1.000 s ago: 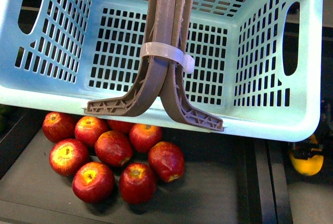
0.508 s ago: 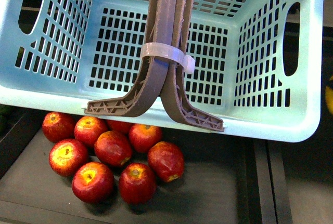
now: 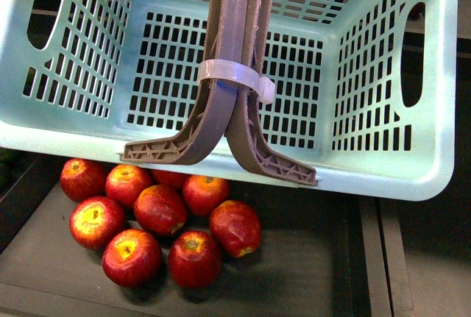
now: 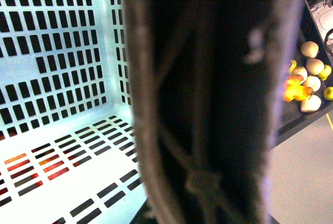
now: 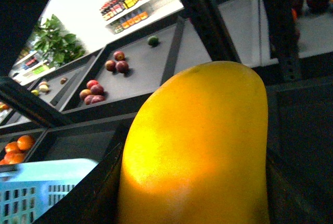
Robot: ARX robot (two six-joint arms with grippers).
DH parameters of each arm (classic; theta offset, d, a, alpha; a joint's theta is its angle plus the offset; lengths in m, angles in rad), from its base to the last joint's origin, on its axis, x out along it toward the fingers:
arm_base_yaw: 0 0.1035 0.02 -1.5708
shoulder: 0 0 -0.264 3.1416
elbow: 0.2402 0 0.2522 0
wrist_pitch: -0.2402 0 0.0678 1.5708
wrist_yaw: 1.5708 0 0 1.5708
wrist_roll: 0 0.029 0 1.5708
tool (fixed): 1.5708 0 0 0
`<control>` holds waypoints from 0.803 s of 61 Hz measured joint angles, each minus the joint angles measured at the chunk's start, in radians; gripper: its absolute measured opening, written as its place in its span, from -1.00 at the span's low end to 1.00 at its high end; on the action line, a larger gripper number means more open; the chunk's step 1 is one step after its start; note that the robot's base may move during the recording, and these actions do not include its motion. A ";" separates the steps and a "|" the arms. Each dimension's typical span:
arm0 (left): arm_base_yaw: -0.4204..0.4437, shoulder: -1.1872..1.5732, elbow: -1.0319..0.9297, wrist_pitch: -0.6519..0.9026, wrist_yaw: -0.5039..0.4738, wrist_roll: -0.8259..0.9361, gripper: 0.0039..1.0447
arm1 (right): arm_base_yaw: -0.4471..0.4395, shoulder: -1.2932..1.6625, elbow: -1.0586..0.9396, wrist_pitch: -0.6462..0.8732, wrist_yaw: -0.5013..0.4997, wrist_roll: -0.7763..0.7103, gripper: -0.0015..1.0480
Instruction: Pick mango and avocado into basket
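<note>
The pale teal basket hangs tilted across the upper front view, its inside empty. Its two brown-grey handles, bound by a white zip tie, rise out of frame. In the left wrist view the dark blurred handle fills the picture; my left gripper is shut on it, its fingers hidden. The basket's slotted floor shows beside it. The yellow mango fills the right wrist view, with my right gripper shut on it. A corner of the basket lies below it. The avocado is out of view.
Several red apples lie in a dark tray under the basket. The right wrist view shows dark shelf trays with red fruits, oranges and a green fruit. Pale round fruits sit on a shelf in the left wrist view.
The mango at the front view's right edge rose from beside the apple tray up past the basket's side, then left the picture. The basket and apples have stayed put.
</note>
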 joint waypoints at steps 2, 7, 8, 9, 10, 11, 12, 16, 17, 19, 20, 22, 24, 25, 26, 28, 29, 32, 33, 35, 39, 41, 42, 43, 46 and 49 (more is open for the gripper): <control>0.000 0.000 0.000 0.000 0.000 0.000 -0.91 | 0.013 -0.014 -0.008 -0.002 0.000 0.000 0.23; 0.000 0.000 0.000 0.000 0.000 0.000 -0.91 | 0.061 -0.053 -0.038 -0.006 0.000 -0.003 0.23; 0.000 0.000 0.000 0.000 0.000 0.000 -0.91 | 0.076 -0.063 -0.047 -0.006 0.000 -0.005 0.23; 0.000 0.000 0.000 0.000 -0.001 0.000 -0.91 | 0.082 -0.067 -0.051 -0.006 0.000 -0.006 0.23; 0.000 0.000 0.000 0.000 -0.001 0.000 -0.91 | 0.089 -0.072 -0.056 -0.006 0.000 -0.007 0.23; 0.000 0.000 0.000 0.000 -0.001 0.000 -0.91 | 0.103 -0.080 -0.065 -0.006 0.001 -0.010 0.23; 0.000 0.000 0.000 0.000 -0.001 0.000 -0.91 | 0.122 -0.090 -0.077 -0.007 0.003 -0.014 0.23; 0.000 0.000 0.000 0.000 0.000 0.000 -0.91 | 0.161 -0.106 -0.098 -0.008 0.009 -0.029 0.23; 0.000 0.000 0.000 0.000 0.000 0.000 -0.91 | 0.173 -0.109 -0.104 -0.008 0.014 -0.035 0.23; 0.000 0.000 0.000 0.000 0.000 0.000 -0.91 | 0.184 -0.112 -0.110 -0.008 0.019 -0.041 0.23; 0.000 0.000 0.000 0.000 0.000 0.000 -0.91 | 0.195 -0.113 -0.117 -0.008 0.024 -0.046 0.23; 0.000 0.000 0.000 0.000 0.000 0.000 -0.91 | 0.211 -0.114 -0.127 -0.008 0.027 -0.056 0.23; 0.000 0.000 0.000 0.000 0.000 0.000 -0.91 | 0.225 -0.114 -0.138 -0.008 0.032 -0.064 0.23; 0.000 0.000 0.000 0.000 0.000 0.000 -0.91 | 0.234 -0.114 -0.146 -0.007 0.036 -0.070 0.23; 0.000 0.000 0.000 0.000 0.000 0.000 -0.91 | 0.242 -0.114 -0.154 -0.007 0.039 -0.077 0.23; 0.000 0.000 0.000 0.000 0.000 0.000 -0.91 | 0.257 -0.114 -0.169 -0.006 0.045 -0.089 0.23; 0.000 0.000 0.000 0.000 -0.001 0.000 -0.91 | 0.264 -0.114 -0.176 -0.005 0.047 -0.093 0.23; 0.000 0.000 0.000 0.000 -0.001 0.000 -0.91 | 0.275 -0.114 -0.187 -0.002 0.051 -0.100 0.23; 0.000 0.000 0.000 0.000 -0.001 0.000 -0.91 | 0.277 -0.114 -0.190 -0.002 0.051 -0.103 0.23; 0.000 0.000 0.000 0.000 -0.001 0.000 -0.91 | 0.282 -0.114 -0.195 -0.002 0.054 -0.109 0.23; 0.000 0.000 0.000 0.000 -0.001 0.000 -0.91 | 0.287 -0.114 -0.202 -0.001 0.056 -0.114 0.23; 0.000 0.000 0.000 0.000 -0.001 0.000 -0.91 | 0.288 -0.114 -0.206 -0.001 0.056 -0.115 0.23; 0.000 0.000 0.000 0.000 -0.001 0.000 -0.91 | 0.288 -0.114 -0.206 0.000 0.056 -0.115 0.23; 0.000 0.000 0.000 0.000 -0.001 0.000 -0.91 | 0.288 -0.115 -0.207 0.000 0.056 -0.115 0.23; 0.000 0.000 0.000 0.000 -0.001 0.000 -0.91 | 0.288 -0.116 -0.209 0.000 0.056 -0.118 0.32; 0.000 0.000 0.000 0.000 0.000 0.000 -0.91 | 0.282 -0.121 -0.209 0.000 0.057 -0.117 0.53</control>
